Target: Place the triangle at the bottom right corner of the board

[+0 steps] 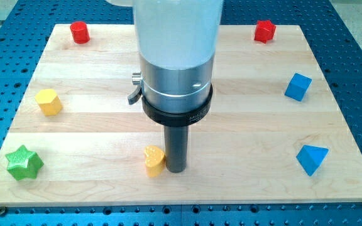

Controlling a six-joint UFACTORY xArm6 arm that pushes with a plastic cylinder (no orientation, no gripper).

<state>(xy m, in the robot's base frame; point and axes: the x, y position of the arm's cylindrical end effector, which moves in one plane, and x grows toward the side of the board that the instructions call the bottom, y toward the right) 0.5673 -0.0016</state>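
down at the near edge of the desk (187, 188), my tip (176, 170) sits pressed up against the yellow heart (154, 161), touching its right side. there is no gripper on this arm, just the rod, so nothing to open or close. to the view's left in the same near band, the green star (24, 162) sits by the bottom left corner. now the one that matters: the blue triangle (311, 158) lies near the bottom right corner already, but not quite in it, well apart from my tip. to do this well, i'd say the tip should leave the heart alone, swing round to the triangle's upper left side, and nudge it gently down and right, stopping short of the rim so it doesn't slide off. further back, the yellow hexagon (49, 102) on the left, the blue cube (298, 86) on the right. at the far edge, a red cylinder (79, 31) and a red block (264, 31) hold the top corners.
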